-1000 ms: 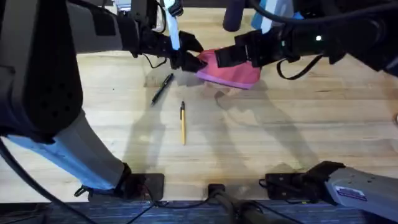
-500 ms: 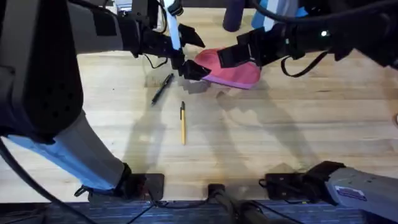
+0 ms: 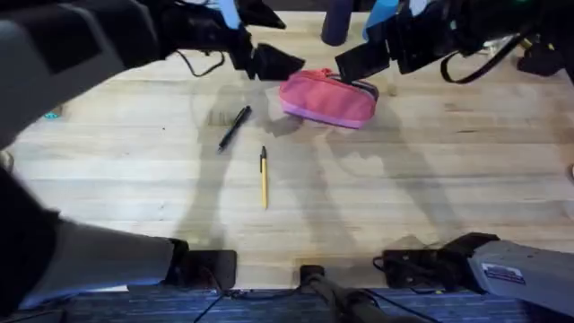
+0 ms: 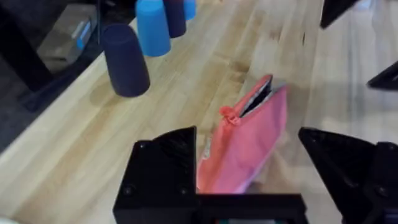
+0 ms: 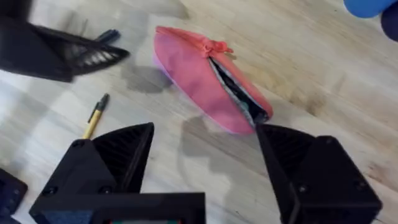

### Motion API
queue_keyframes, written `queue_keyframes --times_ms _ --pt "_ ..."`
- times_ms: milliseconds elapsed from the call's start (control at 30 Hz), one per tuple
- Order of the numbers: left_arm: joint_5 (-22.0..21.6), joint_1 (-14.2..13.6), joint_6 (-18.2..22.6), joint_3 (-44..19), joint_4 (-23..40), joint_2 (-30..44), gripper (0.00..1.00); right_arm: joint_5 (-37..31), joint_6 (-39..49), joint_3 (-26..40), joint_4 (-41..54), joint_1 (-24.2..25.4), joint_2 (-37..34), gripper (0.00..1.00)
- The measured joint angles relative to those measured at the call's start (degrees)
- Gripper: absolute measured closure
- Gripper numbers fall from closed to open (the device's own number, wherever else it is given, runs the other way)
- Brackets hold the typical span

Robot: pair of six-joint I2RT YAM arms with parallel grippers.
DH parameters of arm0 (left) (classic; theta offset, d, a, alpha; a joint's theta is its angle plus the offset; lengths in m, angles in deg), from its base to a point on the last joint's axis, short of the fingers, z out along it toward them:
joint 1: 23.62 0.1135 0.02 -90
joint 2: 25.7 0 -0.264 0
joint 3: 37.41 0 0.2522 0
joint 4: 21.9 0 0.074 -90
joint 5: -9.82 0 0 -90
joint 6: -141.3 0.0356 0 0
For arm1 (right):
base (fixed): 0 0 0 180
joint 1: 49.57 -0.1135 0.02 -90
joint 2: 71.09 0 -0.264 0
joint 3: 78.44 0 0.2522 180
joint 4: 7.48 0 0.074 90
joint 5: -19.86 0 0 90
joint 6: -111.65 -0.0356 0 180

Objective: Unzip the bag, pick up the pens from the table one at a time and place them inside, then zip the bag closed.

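Observation:
The pink bag lies on the table at the back centre, with nothing holding it. Its zipper gapes open along part of the top, showing a dark inside. My left gripper hovers open above and to the left of the bag. My right gripper hangs open above the bag's right end. The black pen lies slanted left of the bag. Nearer the front lies the yellow pen, its end also seen from the right wrist.
A dark cup and a blue cup stand at the table's back edge behind the bag; they appear as a navy cup and a blue cup from the left wrist. Bare wood stretches in front and to the right.
The left gripper has let go of the bag, and both grippers have lifted up and apart. The bag has settled flat on the table, in nearly the same place, with its zipper partly open. The pens have not moved.

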Motion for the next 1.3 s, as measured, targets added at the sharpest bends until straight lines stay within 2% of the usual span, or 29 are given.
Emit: queue_keyframes --times_ms 133,400,567,767,867,967,1067,1100,1300 --pt "-0.2 1.3 -4.5 0.0 6.0 -5.0 0.008 0.0 2.3 2.6 2.1 0.2 -1.7 0.006" --pt "-6.3 0.1 -6.1 0.0 14.6 -14.2 0.008 0.0 4.3 3.2 2.0 0.2 -4.1 0.006" --pt "-9.5 -1.3 -6.2 -0.1 17.7 -14.6 0.008 0.0 6.1 3.2 1.8 0.2 -4.1 0.005" --pt "-12.1 -5.0 -5.4 -0.1 19.4 -14.6 0.008 0.0 8.4 3.2 1.8 0.2 -4.1 0.006" --pt "-14.1 -6.7 -5.1 -0.1 19.4 -14.6 0.007 -0.3 10.7 3.2 0.7 0.2 -4.1 0.135" --pt "-15.7 -7.2 -5.0 -0.1 19.4 -14.6 0.007 -1.4 13.0 3.2 -1.3 0.2 -4.1 0.47" --pt "-17.2 -7.1 -5.0 -0.1 19.4 -14.6 0.007 -2.7 15.2 3.2 -3.0 0.2 -4.1 0.878" --pt "-17.6 -7.2 -4.9 -0.1 19.4 -14.6 0.007 -3.1 16.0 3.2 -3.4 0.2 -4.1 0.949" --pt "-18.7 -7.2 -4.7 -0.1 19.4 -14.6 0.007 -4.1 22.5 3.2 -3.7 0.4 -4.3 0.97"
